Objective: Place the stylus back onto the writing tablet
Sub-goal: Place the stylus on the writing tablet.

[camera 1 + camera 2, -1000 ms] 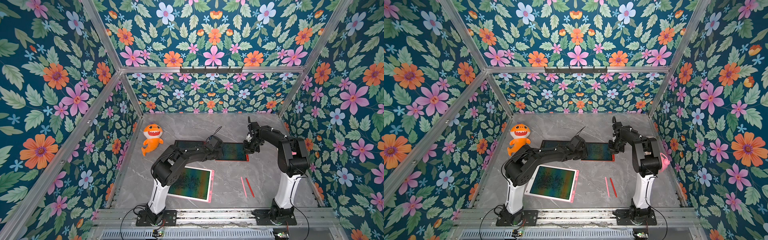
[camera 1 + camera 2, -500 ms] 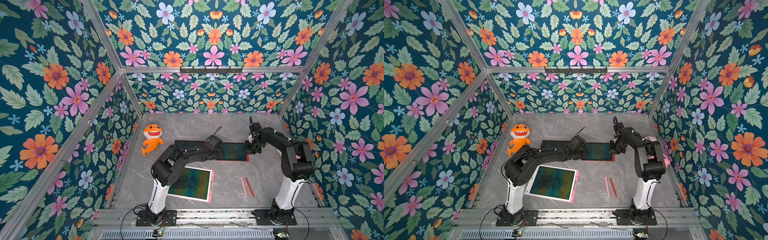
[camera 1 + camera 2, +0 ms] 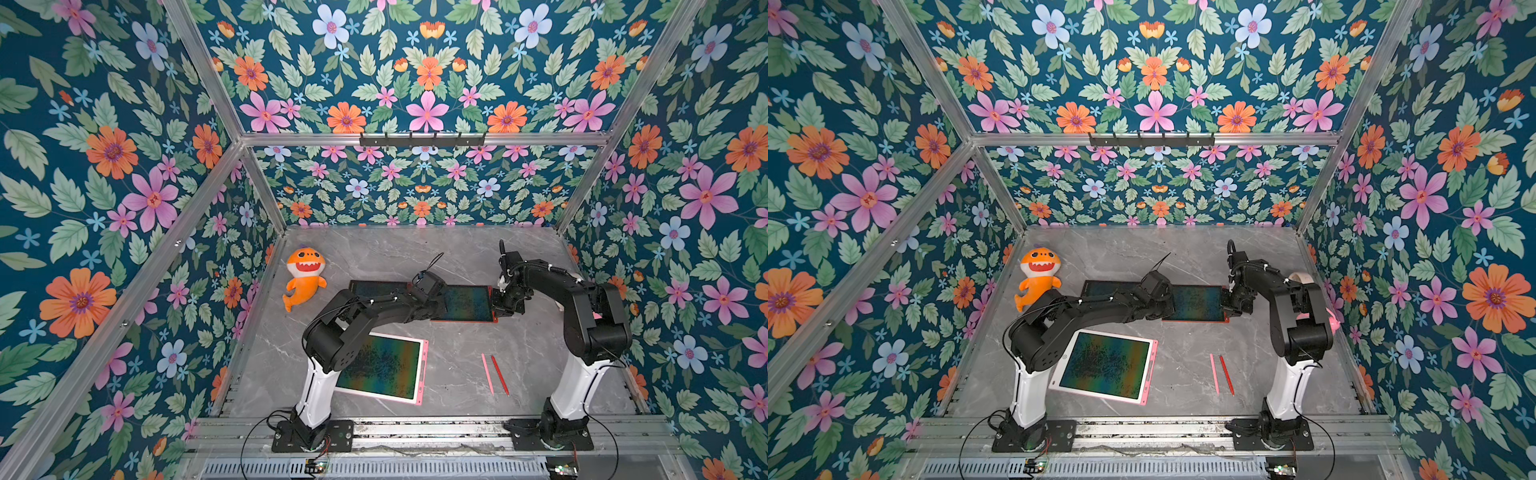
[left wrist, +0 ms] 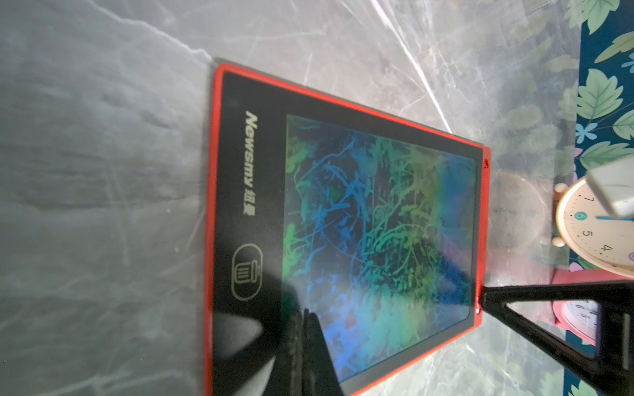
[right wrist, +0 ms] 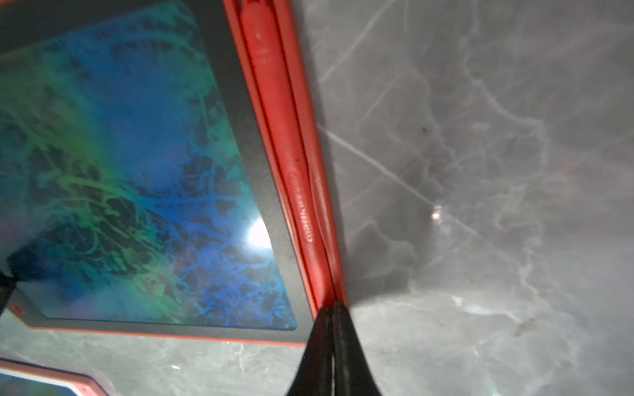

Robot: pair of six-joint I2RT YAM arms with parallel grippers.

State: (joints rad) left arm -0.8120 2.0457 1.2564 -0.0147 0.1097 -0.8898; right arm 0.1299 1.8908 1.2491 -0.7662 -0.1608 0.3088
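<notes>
**Both sides work the final push**

Left gripper (image 4: 305, 313), pinched closed and empty, presses the red tablet (image 4: 247, 164) right beneath its tips, probably pinning it steady. Right gripper (image 5: 332, 308), jaws together with nothing held, touches the end of the stylus (image 5: 274, 103), which lies along the tablet's edge just ahead. It looks to be nudging it home.

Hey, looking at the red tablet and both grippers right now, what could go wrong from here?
1. The right gripper, shut, has its tips at the end of the stylus lying along the red tablet edge. I cannot tell whether the stylus is fully seated, so pulling away might drag it loose.
2. The left gripper, shut, sits low over the red tablet near its trash button. A slip might press the button or scratch the red tablet.
</notes>
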